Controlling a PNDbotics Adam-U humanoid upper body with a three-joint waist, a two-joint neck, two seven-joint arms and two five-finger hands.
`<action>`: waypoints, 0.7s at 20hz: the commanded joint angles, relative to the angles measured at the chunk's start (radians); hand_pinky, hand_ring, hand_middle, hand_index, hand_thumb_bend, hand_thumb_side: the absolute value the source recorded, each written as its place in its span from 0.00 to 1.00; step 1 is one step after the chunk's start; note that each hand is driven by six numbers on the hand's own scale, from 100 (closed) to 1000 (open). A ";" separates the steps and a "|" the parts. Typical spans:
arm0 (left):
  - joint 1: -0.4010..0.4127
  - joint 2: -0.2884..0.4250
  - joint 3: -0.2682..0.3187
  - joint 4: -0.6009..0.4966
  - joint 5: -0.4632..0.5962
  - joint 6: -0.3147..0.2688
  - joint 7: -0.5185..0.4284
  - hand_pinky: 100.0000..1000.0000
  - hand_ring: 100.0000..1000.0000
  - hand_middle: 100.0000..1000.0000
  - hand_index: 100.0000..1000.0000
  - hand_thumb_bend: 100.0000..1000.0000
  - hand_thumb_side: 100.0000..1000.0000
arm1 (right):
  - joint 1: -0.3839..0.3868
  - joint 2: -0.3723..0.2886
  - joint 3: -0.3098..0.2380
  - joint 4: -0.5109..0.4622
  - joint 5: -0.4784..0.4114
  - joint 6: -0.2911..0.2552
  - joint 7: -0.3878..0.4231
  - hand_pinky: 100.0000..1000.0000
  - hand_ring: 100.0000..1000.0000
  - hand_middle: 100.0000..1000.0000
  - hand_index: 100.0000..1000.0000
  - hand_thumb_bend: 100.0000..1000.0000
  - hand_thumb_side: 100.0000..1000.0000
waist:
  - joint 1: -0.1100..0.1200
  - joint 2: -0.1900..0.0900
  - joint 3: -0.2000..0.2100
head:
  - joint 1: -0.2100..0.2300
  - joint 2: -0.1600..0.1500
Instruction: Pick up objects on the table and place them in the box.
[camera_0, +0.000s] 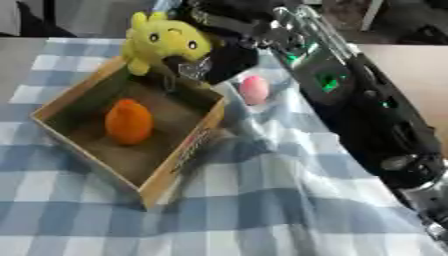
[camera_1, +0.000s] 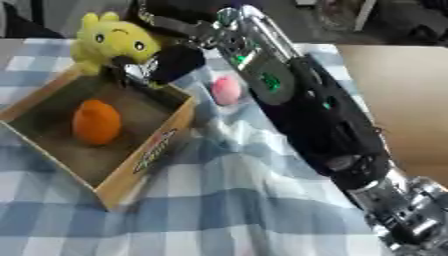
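Your orange (camera_0: 129, 121) is in the box (camera_0: 179, 159); your right hand (camera_0: 194, 67) grips the yellow toy (camera_0: 164, 42) over it, and the pink egg (camera_0: 254, 89) waits.

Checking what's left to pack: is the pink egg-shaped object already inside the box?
No, the pink object lies on the checked cloth outside the box, beside its far right corner; only the orange object is inside.

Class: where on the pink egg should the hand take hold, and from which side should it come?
Take the pink egg across its rounded middle, coming from above. It lies apart on the cloth, its top free, while the box wall stands close on its left. The right hand is at the yellow toy now.
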 joint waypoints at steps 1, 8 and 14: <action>-0.016 0.014 -0.004 -0.019 0.003 -0.004 -0.005 0.23 0.68 0.58 0.79 0.00 0.65 | -0.028 0.046 -0.004 0.076 0.083 -0.020 -0.049 0.32 0.46 0.38 0.56 0.00 0.66 | 0.005 -0.015 0.006 | -0.012 -0.012; -0.025 0.011 -0.005 -0.019 0.007 -0.006 -0.006 0.23 0.68 0.58 0.79 0.00 0.64 | -0.003 0.149 -0.016 0.201 0.310 -0.026 -0.196 0.36 0.49 0.39 0.64 0.00 0.68 | 0.005 -0.008 0.013 | -0.029 -0.012; -0.028 0.008 -0.006 -0.019 0.009 -0.005 -0.007 0.23 0.68 0.58 0.79 0.00 0.65 | 0.044 0.215 -0.017 0.258 0.481 -0.039 -0.249 0.41 0.57 0.45 0.72 0.00 0.75 | 0.006 -0.005 0.012 | -0.046 0.011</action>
